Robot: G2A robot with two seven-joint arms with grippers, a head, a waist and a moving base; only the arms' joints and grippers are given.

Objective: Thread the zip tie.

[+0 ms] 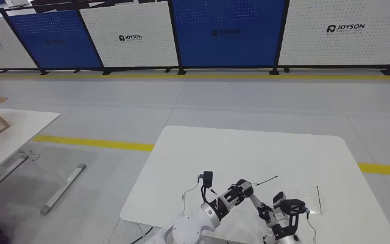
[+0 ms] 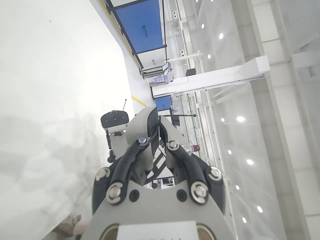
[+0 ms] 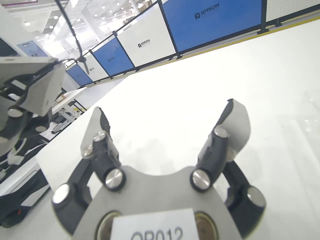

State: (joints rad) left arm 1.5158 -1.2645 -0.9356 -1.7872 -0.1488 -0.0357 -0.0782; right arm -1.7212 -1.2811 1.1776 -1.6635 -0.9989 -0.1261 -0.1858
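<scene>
My left gripper (image 2: 157,121) is closed on the zip tie (image 3: 65,18), held over the near part of the table (image 1: 244,152), so I think my open right gripper (image 3: 166,107) must take its free end slowly and straight.

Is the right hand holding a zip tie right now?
No, the right hand is open over the white table, with nothing in it.

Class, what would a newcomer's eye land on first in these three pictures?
The thin black plastic zip tie stands out, pinched in the shut left gripper and sticking out past its tips above the white rectangular table. Beside it, the right gripper hovers open over the tabletop, holding nothing. A second black zip tie lies flat on the table nearby.
</scene>
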